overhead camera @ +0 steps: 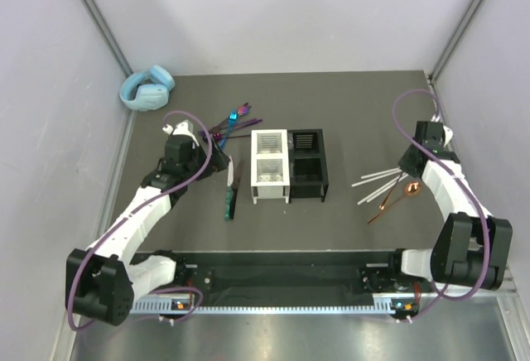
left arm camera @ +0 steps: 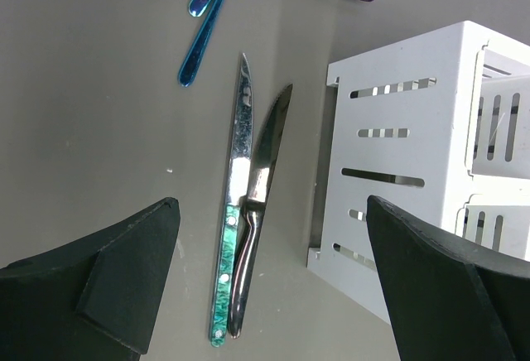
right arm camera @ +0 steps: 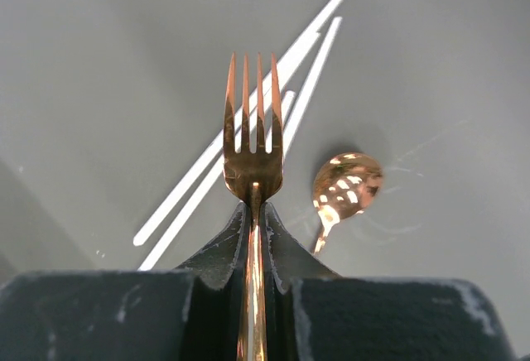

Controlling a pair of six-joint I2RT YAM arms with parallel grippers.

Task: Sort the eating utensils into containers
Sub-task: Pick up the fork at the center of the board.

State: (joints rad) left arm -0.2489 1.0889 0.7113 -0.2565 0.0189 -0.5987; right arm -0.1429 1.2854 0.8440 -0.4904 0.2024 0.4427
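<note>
Copper fork (right arm camera: pixel 252 162) sits pinched in the right gripper (right arm camera: pixel 252 216) (tines out front) near the white sticks (right arm camera: pixel 305 38), while the left gripper (left arm camera: pixel 272 212) hangs spread over the green-handled knife (left arm camera: pixel 222 295) beside the white caddy (left arm camera: pixel 397 179).

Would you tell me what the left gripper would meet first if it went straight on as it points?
Most likely the two knives lying side by side on the table, between the left gripper's open jaws; which first is unclear.

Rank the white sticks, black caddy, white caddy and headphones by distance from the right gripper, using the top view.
1. White sticks, just left of the right gripper.
2. Black caddy, table centre.
3. White caddy, its left neighbour.
4. Headphones, far left corner.
</note>
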